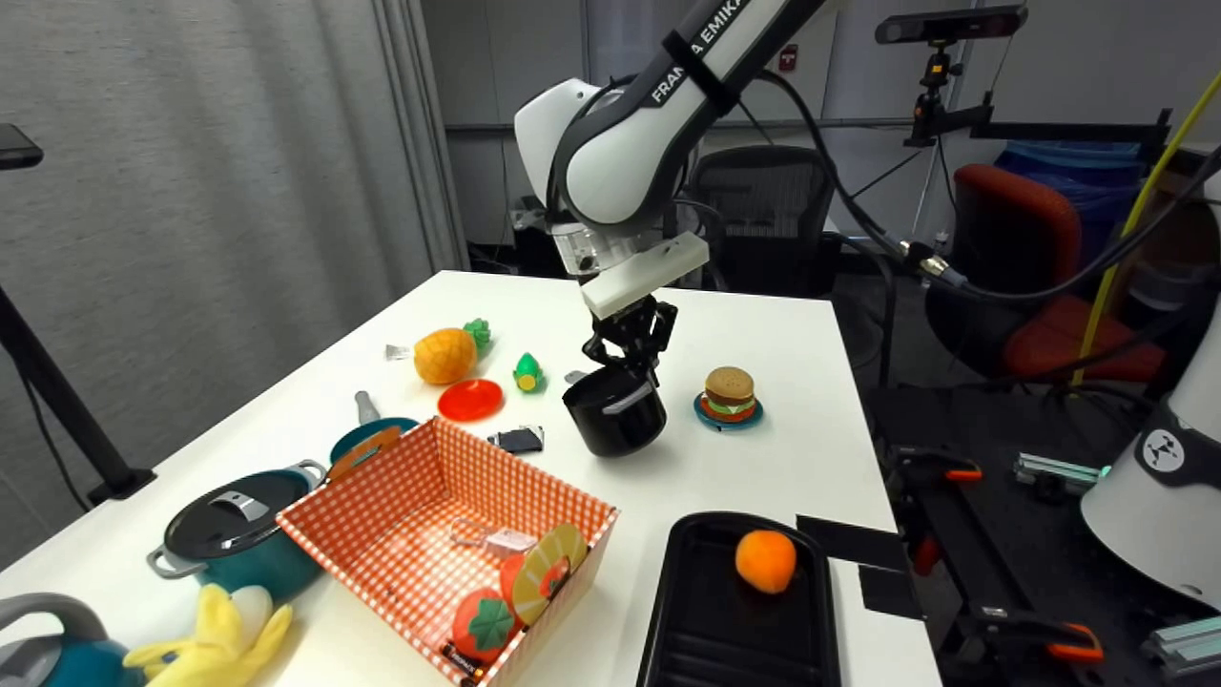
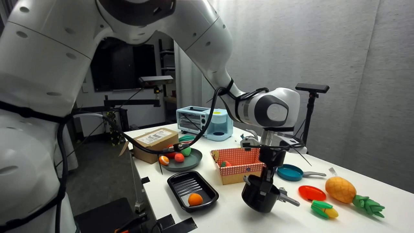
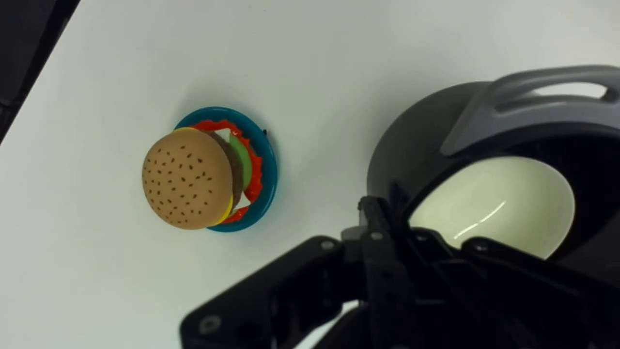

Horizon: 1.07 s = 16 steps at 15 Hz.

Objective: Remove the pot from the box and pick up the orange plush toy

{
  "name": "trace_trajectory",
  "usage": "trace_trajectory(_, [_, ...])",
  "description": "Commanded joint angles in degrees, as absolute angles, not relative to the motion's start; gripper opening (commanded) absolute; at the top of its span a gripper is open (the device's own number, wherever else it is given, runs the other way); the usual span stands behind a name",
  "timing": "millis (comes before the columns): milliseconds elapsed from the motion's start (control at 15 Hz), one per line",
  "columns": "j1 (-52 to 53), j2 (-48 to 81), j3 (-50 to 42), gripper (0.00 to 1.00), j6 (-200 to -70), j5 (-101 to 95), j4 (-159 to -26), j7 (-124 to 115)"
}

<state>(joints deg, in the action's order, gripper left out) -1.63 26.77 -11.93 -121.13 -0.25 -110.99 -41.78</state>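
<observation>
Gripper (image 2: 266,187) is clamped tight on rim of sm. blk pot (image 1: 610,425) w/ pale interior, which is held tilted outside red checked box (image 1: 525,496); round orange toy (image 1: 766,561) is seen in blk tray (image 1: 706,611).

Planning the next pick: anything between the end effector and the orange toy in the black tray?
Yes: the pot gripped by the end effector; past that, only the black tray's rim stands before the orange toy.
</observation>
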Motion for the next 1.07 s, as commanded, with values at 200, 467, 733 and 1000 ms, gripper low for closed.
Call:
trace_trajectory(200, [-1.64,27.71,-10.77,0.36,-122.18,-1.05,-110.95,-38.47])
trace_trajectory(467, [-1.44,27.72,-10.74,0.67,-122.09,-1.13,-110.98,-37.26])
trace_trajectory(733, [-1.25,27.25,-10.68,0.95,-122.19,-1.02,-111.21,-36.71])
trace_trajectory(1000, [-0.71,25.69,-10.16,1.0,-122.04,-0.91,-111.98,-35.77])
